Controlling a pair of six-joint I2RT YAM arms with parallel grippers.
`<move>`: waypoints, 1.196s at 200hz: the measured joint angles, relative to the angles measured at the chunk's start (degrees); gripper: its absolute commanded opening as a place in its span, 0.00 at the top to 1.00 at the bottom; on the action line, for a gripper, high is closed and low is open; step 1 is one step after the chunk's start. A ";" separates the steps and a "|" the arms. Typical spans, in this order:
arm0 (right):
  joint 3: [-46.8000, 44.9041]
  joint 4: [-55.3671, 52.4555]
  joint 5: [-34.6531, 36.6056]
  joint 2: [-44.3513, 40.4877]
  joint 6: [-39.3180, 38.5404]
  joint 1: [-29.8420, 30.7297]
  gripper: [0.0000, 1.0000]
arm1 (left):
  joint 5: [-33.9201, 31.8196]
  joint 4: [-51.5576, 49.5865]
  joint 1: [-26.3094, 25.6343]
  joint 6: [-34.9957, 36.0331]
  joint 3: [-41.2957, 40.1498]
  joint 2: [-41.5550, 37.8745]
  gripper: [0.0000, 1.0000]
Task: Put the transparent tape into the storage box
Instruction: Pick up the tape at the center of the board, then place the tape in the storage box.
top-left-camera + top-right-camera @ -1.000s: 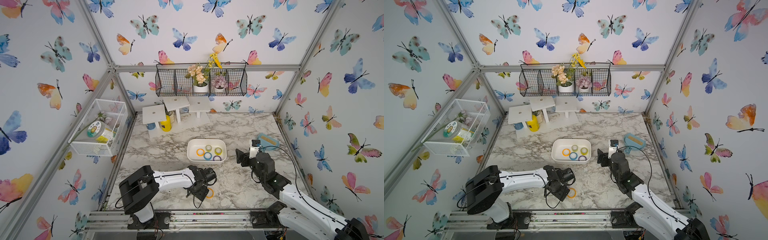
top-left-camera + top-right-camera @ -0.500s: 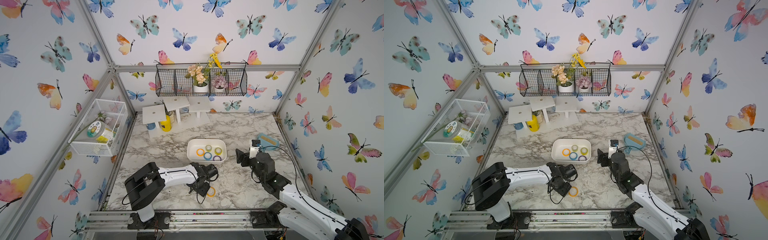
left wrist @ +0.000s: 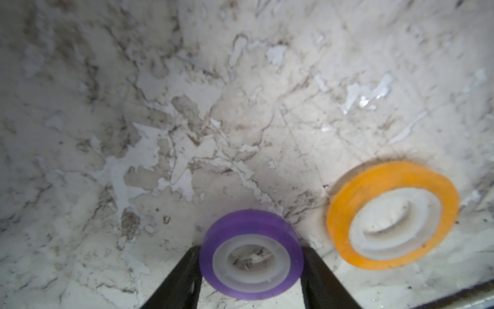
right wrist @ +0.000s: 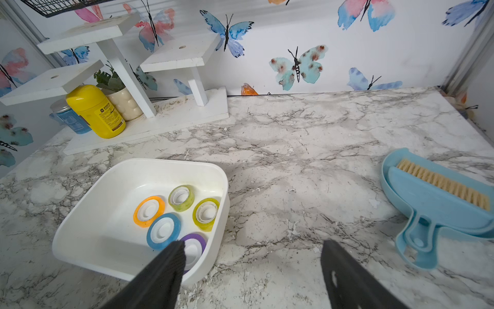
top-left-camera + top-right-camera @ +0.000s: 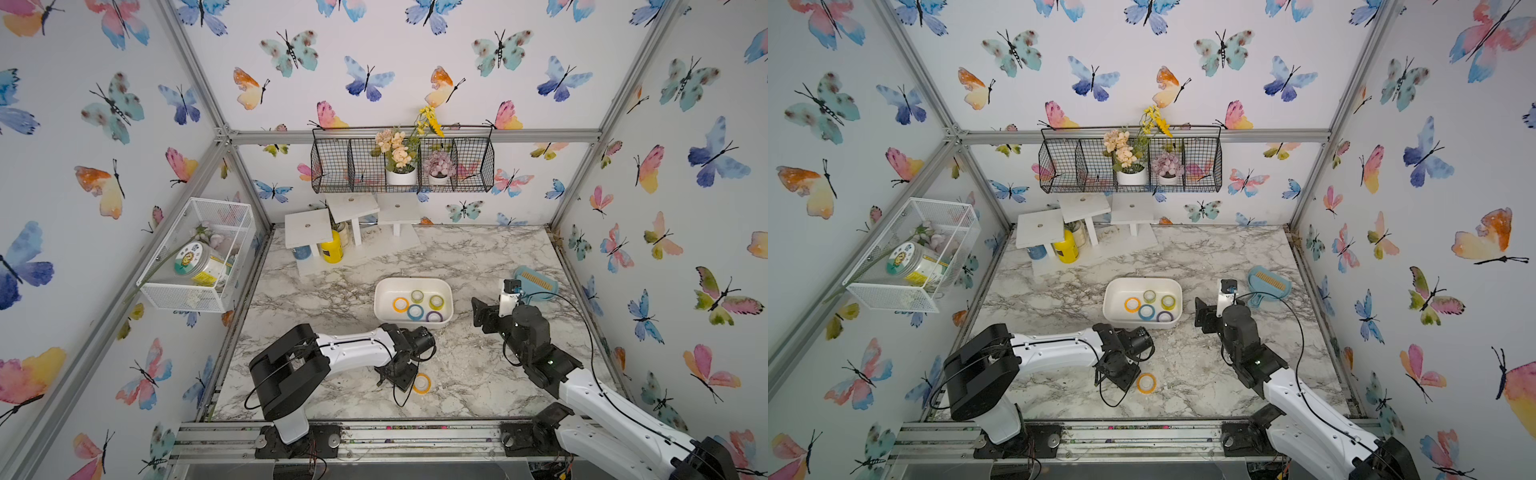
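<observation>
Left gripper [image 3: 251,270] is seen low centre in the left wrist view, black fingers [image 3: 176,281] set either side of the purple tape roll [image 3: 251,254]. Both inner faces appear to touch the roll's rim; whether it is squeezed or just bracketed cannot be told. The roll lies flat on the marble-patterned tabletop [image 3: 160,107]: glossy violet ring, white plastic core, round and squat. Just to its right, apart from the fingers, a flat orange tape roll [image 3: 393,214] is seen, wider, with the same white core.

In a top view the orange roll [image 5: 421,383] sits lower centre, just right of the left gripper [image 5: 397,380]; the purple roll is hidden under the gripper there.

The storage box [image 5: 384,291] is placed mid-frame: smooth white tub, rounded corners, low walls. Five rolls are held inside, clearest in the right wrist view: orange [image 4: 149,211], blue [image 4: 163,231], purple [image 4: 193,248], two yellow-green [image 4: 181,198] [image 4: 205,214].

Right gripper [image 4: 252,273] is spread wide with nothing between the ribbed black fingers [image 4: 160,275], held above bare tabletop right of the tub. A blue plastic dustpan with brush [image 4: 438,198] lies far right.
</observation>
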 measured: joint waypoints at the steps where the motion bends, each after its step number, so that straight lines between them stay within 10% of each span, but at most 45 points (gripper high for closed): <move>1: 0.00 0.00 0.00 0.00 0.00 0.00 0.15 | 0.00 -0.04 0.00 0.00 0.02 0.02 0.42; 116: 0.00 -0.02 0.50 -0.52 0.07 0.00 0.15 | -0.04 -4.61 0.66 1.38 6.29 0.37 0.44; 239: 0.00 -0.02 1.49 -1.03 0.46 0.00 0.15 | -3.19 -15.19 11.54 9.53 30.71 3.30 0.45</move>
